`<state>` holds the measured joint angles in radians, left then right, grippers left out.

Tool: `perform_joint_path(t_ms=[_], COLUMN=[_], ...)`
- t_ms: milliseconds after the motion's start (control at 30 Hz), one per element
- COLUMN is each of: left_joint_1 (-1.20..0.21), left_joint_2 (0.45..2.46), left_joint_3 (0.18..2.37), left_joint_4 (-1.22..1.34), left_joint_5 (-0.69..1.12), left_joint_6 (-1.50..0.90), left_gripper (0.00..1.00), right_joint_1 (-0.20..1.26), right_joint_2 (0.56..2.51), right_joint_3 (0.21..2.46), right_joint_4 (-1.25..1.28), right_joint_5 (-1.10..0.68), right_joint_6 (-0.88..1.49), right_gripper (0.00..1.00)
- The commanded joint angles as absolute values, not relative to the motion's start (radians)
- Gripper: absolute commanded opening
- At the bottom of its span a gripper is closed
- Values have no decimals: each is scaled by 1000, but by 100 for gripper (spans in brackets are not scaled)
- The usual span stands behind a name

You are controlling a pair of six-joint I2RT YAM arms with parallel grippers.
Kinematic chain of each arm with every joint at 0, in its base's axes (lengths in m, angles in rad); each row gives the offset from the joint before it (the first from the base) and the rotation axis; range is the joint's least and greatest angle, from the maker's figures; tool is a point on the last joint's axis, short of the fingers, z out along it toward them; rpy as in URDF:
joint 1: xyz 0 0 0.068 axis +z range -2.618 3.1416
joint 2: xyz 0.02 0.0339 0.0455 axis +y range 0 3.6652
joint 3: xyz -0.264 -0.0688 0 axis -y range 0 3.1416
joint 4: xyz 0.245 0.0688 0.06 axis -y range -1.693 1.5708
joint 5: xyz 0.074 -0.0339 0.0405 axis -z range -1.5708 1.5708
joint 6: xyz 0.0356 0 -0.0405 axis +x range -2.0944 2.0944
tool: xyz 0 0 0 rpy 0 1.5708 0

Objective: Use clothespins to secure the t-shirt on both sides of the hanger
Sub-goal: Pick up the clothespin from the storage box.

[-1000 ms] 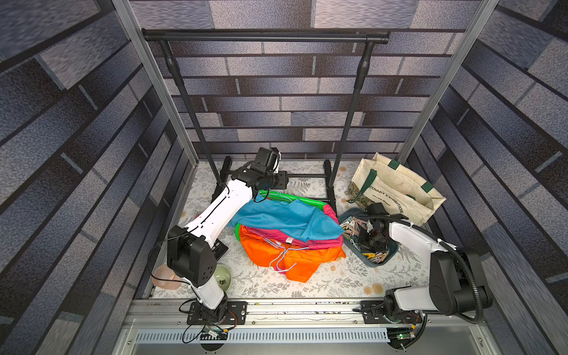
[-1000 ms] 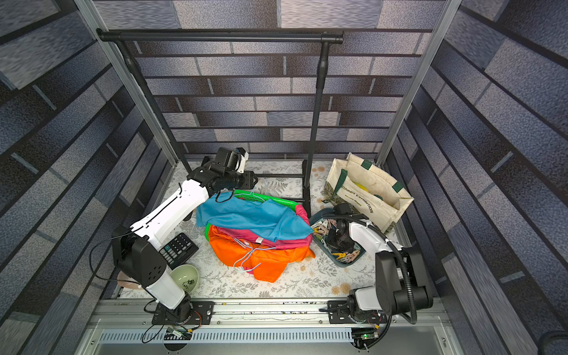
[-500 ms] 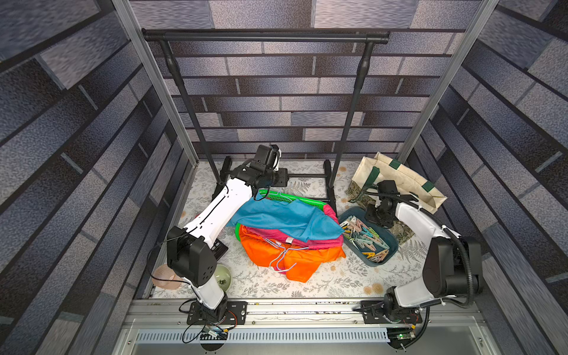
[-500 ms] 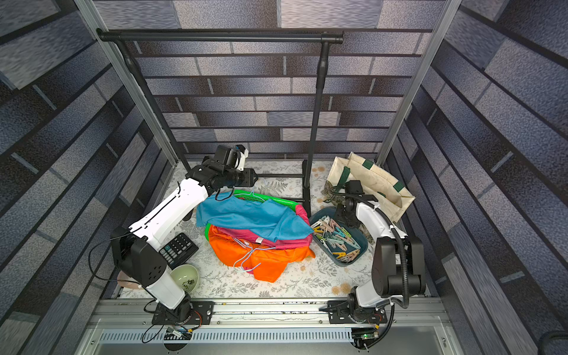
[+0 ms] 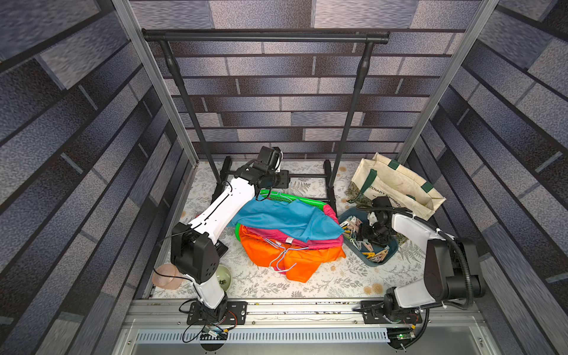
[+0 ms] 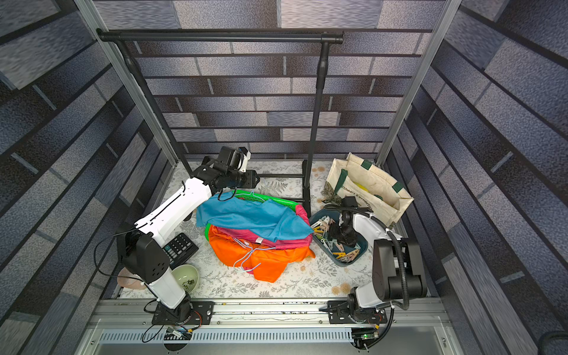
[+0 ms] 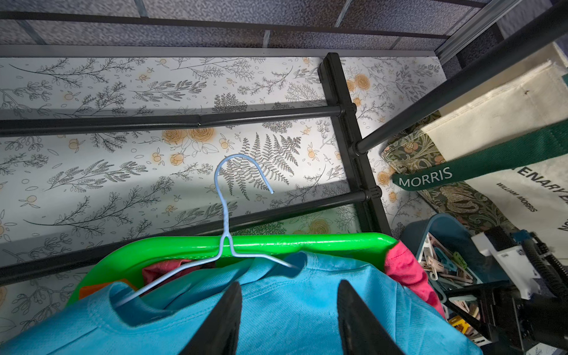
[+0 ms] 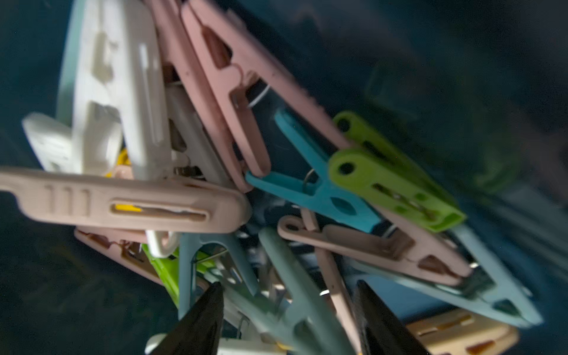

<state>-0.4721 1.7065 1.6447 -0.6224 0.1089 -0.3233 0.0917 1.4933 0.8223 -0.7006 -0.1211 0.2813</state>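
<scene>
Dozens of clothespins [image 8: 212, 104] lie heaped in the blue bin [image 7: 445, 224] beside the clothes pile. They look like light, stiff plastic, smooth enough to skid and likely to snag on each other's springs. One is best taken across its two long handle ends, so a squeeze opens its mouth. The right gripper [image 8: 287, 285] hangs just over them, jaws apart and empty, though blur may hide contact. The left gripper [image 7: 287, 285] stands unclenched over the blue t-shirt [image 7: 393, 307], near the wire hanger [image 7: 226, 212].
</scene>
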Motion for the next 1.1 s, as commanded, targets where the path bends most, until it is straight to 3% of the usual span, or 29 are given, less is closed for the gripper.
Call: perform_joint_path(t_ms=[0,433,800,1067], left_joint_1=[-478,-482,-480,-479], left_joint_2=[1693,1685,1675,1659], left_joint_3=[1672,1674,1665,1670], left_joint_4=[-650,-654,-643,-640], left_joint_5=[121,120,124,127], left_joint_6=[-339,-337,-332,-327], left_gripper=[52,52,52,52], right_joint_1=[100,99,99,110], right_joint_2=[1510,1442,1314,1111], right_joint_3=[790,822,850,874], right_joint_4=[-662,-663,-755,-842], right_joint_5=[-150,-26,20,-145], right_joint_6=[311,377,381,408], right_gripper=[59,19,13,10])
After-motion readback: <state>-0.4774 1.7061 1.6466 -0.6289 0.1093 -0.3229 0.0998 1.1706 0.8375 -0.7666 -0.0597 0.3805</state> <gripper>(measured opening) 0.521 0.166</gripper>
